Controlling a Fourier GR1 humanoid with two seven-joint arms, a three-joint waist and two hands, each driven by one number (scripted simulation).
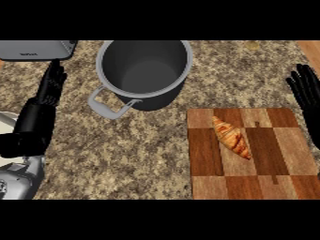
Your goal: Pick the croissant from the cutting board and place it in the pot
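Right hand (318,115) released, fingers straight, at the right edge of the cutting board (280,154), touching nothing. Croissant (232,138) lies to that hand's left, near the board's middle, long axis slanted. Pot (143,63) stands farther left and forward of the hand, off the board, mouth up, handle toward the left hand (43,105), which rests open at the left side of the tabletop (134,145). Step in hand, as judged: the reach. Best to bring the right hand in above the pastry, turn it so thumb and fingers close across the narrow width at mid-length, not the tapered tips, then lift clear of the pot's rim before letting go.
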